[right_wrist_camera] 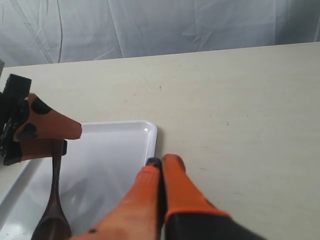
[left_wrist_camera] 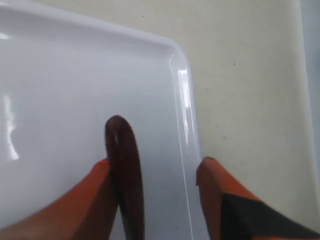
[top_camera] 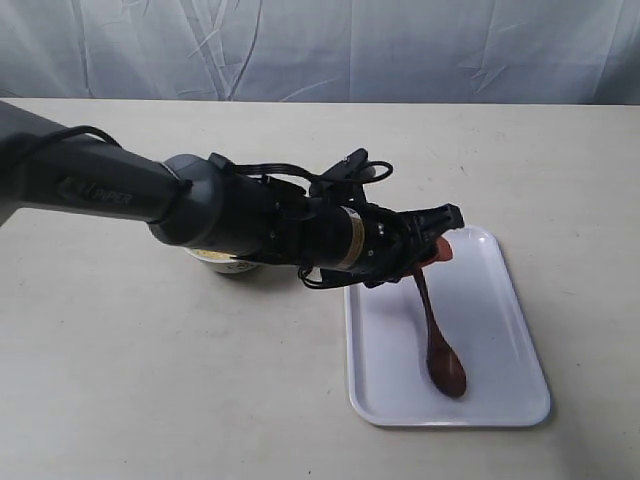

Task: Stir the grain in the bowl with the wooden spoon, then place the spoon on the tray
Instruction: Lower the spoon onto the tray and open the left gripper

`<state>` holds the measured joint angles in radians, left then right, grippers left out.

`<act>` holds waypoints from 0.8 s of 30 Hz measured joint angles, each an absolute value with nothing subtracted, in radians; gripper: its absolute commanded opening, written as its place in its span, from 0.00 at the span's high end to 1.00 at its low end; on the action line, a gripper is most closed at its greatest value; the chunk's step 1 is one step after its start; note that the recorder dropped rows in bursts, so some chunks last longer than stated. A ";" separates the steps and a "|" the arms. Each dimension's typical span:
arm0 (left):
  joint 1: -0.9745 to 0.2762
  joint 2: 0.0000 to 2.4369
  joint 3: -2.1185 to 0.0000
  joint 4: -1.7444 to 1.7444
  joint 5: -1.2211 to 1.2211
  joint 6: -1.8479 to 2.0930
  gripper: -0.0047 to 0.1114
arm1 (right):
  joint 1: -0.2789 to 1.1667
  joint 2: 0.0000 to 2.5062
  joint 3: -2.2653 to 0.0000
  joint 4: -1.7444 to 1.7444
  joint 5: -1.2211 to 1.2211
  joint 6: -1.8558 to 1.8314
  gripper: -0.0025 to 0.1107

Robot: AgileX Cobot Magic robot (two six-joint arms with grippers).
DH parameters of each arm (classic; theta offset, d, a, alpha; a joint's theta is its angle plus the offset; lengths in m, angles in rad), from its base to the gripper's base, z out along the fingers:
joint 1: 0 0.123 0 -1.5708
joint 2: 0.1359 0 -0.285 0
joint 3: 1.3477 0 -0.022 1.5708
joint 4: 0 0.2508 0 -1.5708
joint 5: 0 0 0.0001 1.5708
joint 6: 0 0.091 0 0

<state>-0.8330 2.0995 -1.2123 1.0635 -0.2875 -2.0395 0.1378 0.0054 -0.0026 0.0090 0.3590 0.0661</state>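
Left gripper (top_camera: 438, 240) over the white tray (top_camera: 495, 300), jaws apart. The wooden spoon (top_camera: 443, 355) leans against one finger (left_wrist_camera: 95, 185), its handle filling part of the gap; the rest stands clear. Ahead of the fingertips: bare tray, then open table (top_camera: 580, 170). Behind the wrist, the bowl (top_camera: 222, 262) sits under the arm.

The wooden spoon (top_camera: 441, 352) is dark red-brown and shiny. Its oval end sits on the tray (top_camera: 500, 310), low in the right part of the frame. Its thin handle goes up and a little to the left, so the spoon is tilted. The tray is big, flat and white, with round corners and a low rim. It lies on the pale surface (top_camera: 150, 380). The bowl (top_camera: 222, 262) is small and white. It stands left of the tray, near the middle, and is mostly hidden.
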 measured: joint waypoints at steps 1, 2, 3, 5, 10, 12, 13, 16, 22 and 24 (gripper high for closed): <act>-0.833 2.100 -1.212 1.096 -0.287 -2.040 0.54 | 0.138 0.005 -0.003 0.009 0.359 0.066 0.98; -0.833 2.097 -1.212 1.126 -0.287 -2.040 0.54 | 0.138 0.005 -0.003 0.009 0.359 0.066 0.98; -0.833 2.092 -1.212 1.150 -0.281 -2.040 0.54 | 0.138 0.005 -0.003 0.009 0.359 0.066 0.98; -0.833 2.079 -1.212 1.209 -0.258 -2.048 0.54 | 0.138 0.005 -0.003 0.009 0.359 0.066 0.98; -0.833 2.063 -1.212 1.322 -0.226 -2.079 0.53 | 0.138 0.005 -0.003 0.009 0.359 0.066 0.98; -0.833 2.063 -1.212 1.343 -0.213 -2.084 0.53 | 0.138 0.005 -0.003 0.009 0.359 0.066 0.98; -0.833 2.063 -1.212 1.354 -0.201 -2.086 0.53 | 0.138 0.005 -0.003 0.009 0.359 0.066 0.98; -0.833 2.063 -1.212 1.393 -0.156 -2.086 0.53 | 0.138 0.005 -0.003 0.009 0.359 0.066 0.98; -0.833 2.063 -1.212 1.444 -0.074 -2.089 0.54 | 0.138 0.005 -0.003 0.009 0.359 0.066 0.98; -0.833 2.059 -1.212 1.452 -0.069 -2.083 0.55 | 0.138 0.005 -0.003 0.009 0.359 0.066 0.98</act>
